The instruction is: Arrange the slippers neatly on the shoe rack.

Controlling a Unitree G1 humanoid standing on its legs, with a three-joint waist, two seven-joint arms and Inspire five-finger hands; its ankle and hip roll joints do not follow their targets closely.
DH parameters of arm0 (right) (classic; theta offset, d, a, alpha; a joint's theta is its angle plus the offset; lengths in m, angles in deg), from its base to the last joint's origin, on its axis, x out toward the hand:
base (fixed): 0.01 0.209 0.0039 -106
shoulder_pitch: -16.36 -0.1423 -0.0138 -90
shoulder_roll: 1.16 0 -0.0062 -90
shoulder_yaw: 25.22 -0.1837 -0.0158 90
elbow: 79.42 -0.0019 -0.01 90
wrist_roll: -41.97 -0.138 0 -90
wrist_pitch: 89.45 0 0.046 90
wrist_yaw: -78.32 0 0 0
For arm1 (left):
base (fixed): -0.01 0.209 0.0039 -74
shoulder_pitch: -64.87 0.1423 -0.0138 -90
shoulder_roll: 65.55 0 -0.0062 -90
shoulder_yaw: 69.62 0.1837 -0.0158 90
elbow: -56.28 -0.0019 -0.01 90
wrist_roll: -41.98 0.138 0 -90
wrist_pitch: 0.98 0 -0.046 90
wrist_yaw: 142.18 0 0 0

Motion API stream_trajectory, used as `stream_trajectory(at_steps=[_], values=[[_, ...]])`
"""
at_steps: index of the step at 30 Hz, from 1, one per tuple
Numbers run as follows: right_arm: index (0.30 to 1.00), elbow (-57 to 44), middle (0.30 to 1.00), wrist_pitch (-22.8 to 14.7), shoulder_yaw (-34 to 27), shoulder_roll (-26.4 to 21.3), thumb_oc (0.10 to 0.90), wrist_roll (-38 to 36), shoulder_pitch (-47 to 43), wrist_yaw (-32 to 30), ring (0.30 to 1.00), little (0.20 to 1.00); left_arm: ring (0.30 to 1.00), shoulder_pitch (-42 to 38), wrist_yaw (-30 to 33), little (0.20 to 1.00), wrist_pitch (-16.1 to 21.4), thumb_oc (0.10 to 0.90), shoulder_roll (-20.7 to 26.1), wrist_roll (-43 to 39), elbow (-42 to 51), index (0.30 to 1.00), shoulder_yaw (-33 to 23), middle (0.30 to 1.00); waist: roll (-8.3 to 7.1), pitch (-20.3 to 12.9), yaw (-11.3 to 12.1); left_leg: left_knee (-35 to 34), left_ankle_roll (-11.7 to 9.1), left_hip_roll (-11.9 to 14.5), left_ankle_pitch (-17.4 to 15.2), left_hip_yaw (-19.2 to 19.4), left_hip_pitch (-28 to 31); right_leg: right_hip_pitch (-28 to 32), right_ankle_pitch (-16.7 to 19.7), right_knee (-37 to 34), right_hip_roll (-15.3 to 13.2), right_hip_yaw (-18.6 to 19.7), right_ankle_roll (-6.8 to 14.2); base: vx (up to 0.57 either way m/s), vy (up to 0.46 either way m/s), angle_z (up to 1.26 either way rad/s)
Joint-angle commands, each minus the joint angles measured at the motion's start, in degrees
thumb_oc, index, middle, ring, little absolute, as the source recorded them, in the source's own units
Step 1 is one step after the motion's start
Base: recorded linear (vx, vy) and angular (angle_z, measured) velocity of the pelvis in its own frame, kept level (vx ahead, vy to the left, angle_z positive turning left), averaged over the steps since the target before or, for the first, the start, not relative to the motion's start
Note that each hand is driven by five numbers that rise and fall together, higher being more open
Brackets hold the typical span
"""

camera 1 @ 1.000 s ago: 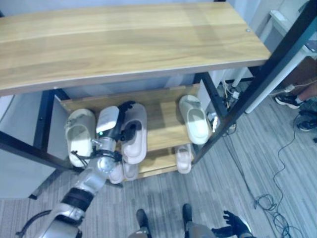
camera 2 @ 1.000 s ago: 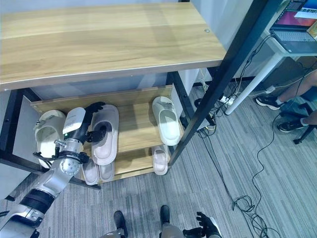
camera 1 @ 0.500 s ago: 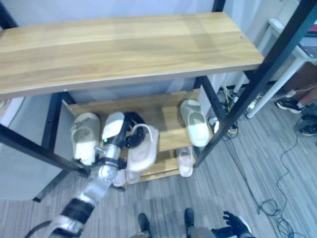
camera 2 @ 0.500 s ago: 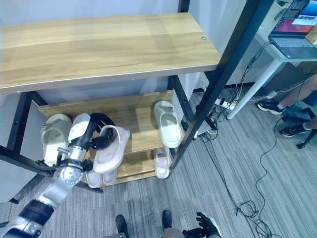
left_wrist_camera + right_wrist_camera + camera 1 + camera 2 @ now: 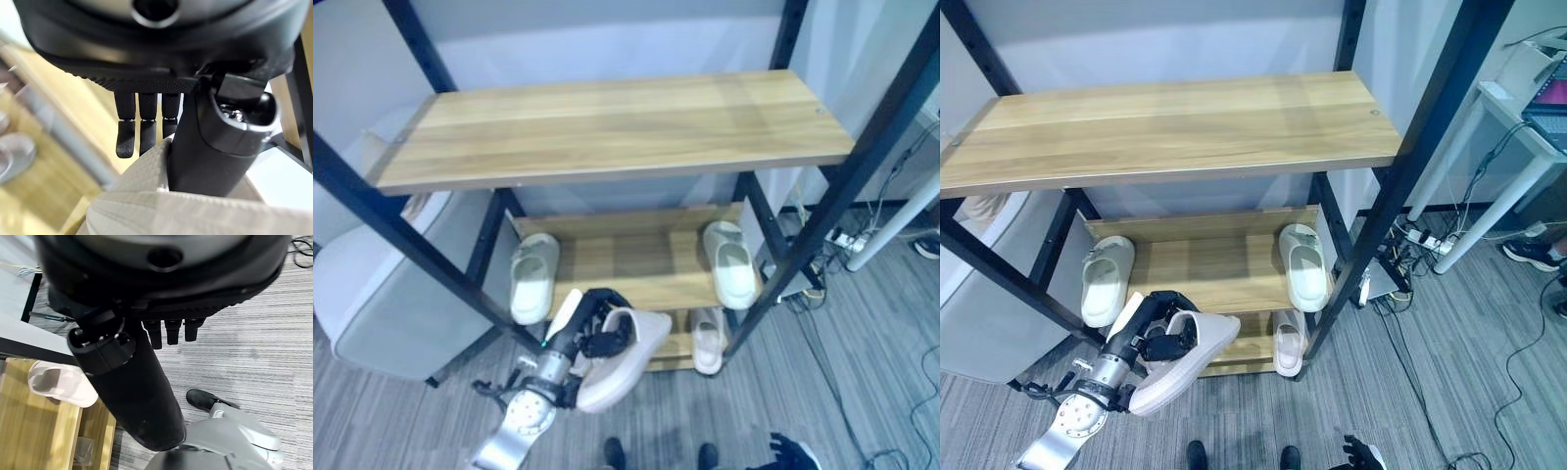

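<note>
One slipper (image 5: 1180,358) in the left hand's (image 5: 1154,331) curled fingers — tilted, before the rack (image 5: 1234,271).

Shoe rack (image 5: 1175,127): wooden shelves, black frame, on grey floor (image 5: 1449,372). Middle shelf (image 5: 1205,269) carries two pale slippers, left (image 5: 1105,279) and right (image 5: 1304,266). Another (image 5: 1286,344) on the bottom shelf.

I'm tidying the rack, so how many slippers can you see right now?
4: one slipper in the left hand, two on the middle shelf at left and right, one below. Others may be hidden.
</note>
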Motion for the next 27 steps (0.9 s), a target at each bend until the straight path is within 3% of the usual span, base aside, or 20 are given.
stream_trajectory(at_steps=[1,3,6,11,18,19,20,21,25,27], values=[[0.9,-0.22,0.9,-1.9,1.7,-0.25,0.8,-0.87,-4.75,-0.88,0.9,0.9,0.3,-10.37,-0.32,0.3,5.53,0.4,-0.04,-1.36,2.47,0.3,1.06,0.3,-0.54,4.96,0.95,1.9,-0.77,-1.45,-4.87,-2.82,-0.49,-2.53,-4.78,3.26,1.19,-0.98,1.51,-0.39,-0.038,0.14],[0.9,-2.06,0.9,-2.3,2.5,-1.21,0.8,-1.85,-7.23,-1.86,0.9,0.9,0.3,-14.39,1.04,0.3,5.37,0.4,0.12,-0.42,0.88,0.3,3.2,0.3,-0.56,10.12,0.55,8.02,-0.94,-0.49,-5.18,-3.62,-6.72,-8.68,-5.37,8.93,0.29,-0.84,0.71,-0.43,-0.048,0.14],[0.9,-4.25,0.9,-2.56,3.23,-2.27,0.8,-2.36,-9.3,-3.0,0.9,0.9,0.3,-19.83,3.4,0.3,4.99,0.4,-0.56,1.7,-1.78,0.3,4.93,0.3,-0.47,12.45,-0.01,16.45,-0.79,0.33,-6.78,-4.1,-15.95,-17.68,-6.96,17.26,-0.77,-0.91,-0.24,-0.24,-0.038,0.04],[0.9,-12.36,0.9,-3.79,2.03,-5.09,0.8,-2.96,-10.64,-5.67,0.9,0.9,0.3,-28.06,9.24,0.3,3.81,0.4,-1.09,5.7,-3.66,0.3,4.44,0.3,0.07,13.65,-1.31,31.8,0.27,2.81,-9.9,-2.78,-32.54,-34.86,-11.19,33.48,-2.5,0.2,-0.92,-0.22,0.022,-0.18],[0.9,-21.78,0.9,-7.51,-2.32,-7.72,0.8,-4.73,-14.12,-10.55,0.9,0.9,0.3,-42.09,18.93,0.3,2.28,0.4,1.6,10.04,-5.23,0.3,2.12,0.3,1.43,14.14,-4.17,53.58,0.16,6.53,-16.67,-4.57,-55.69,-58.96,-18.28,55.58,-5.05,3.83,-1.26,-0.12,0.056,-0.1],[0.9,-23.49,0.9,-8.25,-2.88,-8.08,0.8,-5.44,-14.73,-11.08,0.9,0.9,0.3,-43.79,20.52,0.3,2.05,0.4,2.33,10.34,-5.32,0.3,1.32,0.3,1.51,14.38,-4.55,57.32,-0.23,6.81,-19.73,-5.11,-57.79,-61.08,-21.1,59.23,-5.17,4.55,-0.86,-0.05,0.031,-0.05],[0.9,-25.48,0.9,-8.73,-3.28,-8.37,0.8,-5.85,-15.25,-11.46,0.9,0.9,0.3,-45.47,21.69,0.3,1.63,0.4,3.26,10.8,-5.17,0.3,0.87,0.3,1.59,14.47,-4.74,60.08,0.65,7.19,-19.11,-5.46,-61.61,-64.9,-20.59,61.76,-4.93,4.89,-1.6,0.07,0.056,-0.09],[0.9,-27.19,0.9,-9.27,-3.58,-8.89,0.8,-6.0,-15.68,-11.93,0.9,0.9,0.3,-46.92,22.75,0.3,1.32,0.4,4.15,11.24,-4.81,0.3,0.48,0.3,1.74,14.46,-4.9,63.71,0.66,7.44,-22.65,-6.37,-63.53,-67.09,-23.97,65.62,-4.76,5.72,-1.13,0.0,0.053,-0.17],[0.9,-35.03,0.9,-11.19,-4.35,-10.18,0.8,-7.05,-17.7,-13.23,0.9,0.9,0.3,-54.42,27.95,0.3,-0.76,0.4,8.46,12.43,-5.99,0.3,-0.73,0.3,1.97,16.15,-5.71,77.19,2.12,8.61,-27.72,-7.94,-74.36,-78.13,-28.76,79.02,-4.84,7.16,-1.4,0.07,0.055,-0.17],[0.9,-36.99,0.9,-11.5,-4.45,-10.42,0.8,-7.02,-17.96,-13.4,0.9,0.9,0.3,-56.16,29.03,0.3,-1.4,0.4,9.66,12.76,-6.85,0.3,-0.6,0.3,2.07,16.46,-5.9,80.34,2.41,8.81,-28.97,-8.43,-76.63,-80.7,-29.93,82.34,-4.96,7.67,-1.34,0.09,0.028,-0.11]])
